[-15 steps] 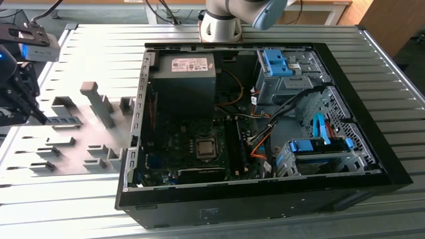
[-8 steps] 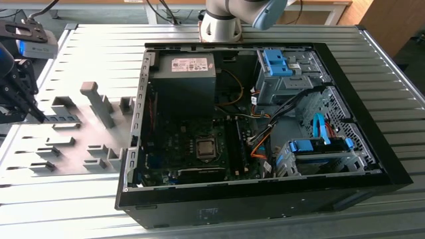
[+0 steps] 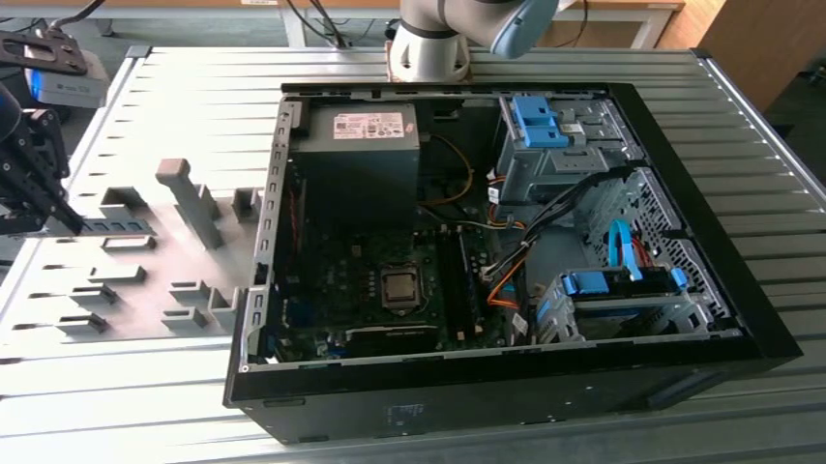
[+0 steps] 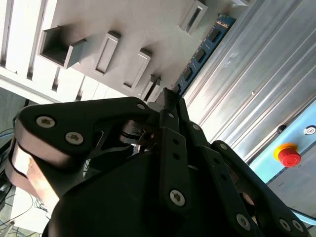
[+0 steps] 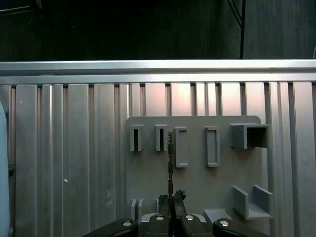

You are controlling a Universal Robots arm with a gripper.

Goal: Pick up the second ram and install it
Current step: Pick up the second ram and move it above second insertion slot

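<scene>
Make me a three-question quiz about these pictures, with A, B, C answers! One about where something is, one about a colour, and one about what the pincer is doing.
1. Where is the grey fixture plate compared with the computer case?
A) inside it
B) beside it, on the exterior view's left
C) on top of it

2. What colour is the second ram?
A) red
B) yellow
C) blue-green

3. What is the pincer doing?
A) shut on the second ram
B) wide open
C) half open, touching nothing

Answers:
1 B: the plate lies outside the case, at its left side.
2 C: the second wrist view shows a blue-green board.
3 A: the fingers meet on the stick's end.
</scene>
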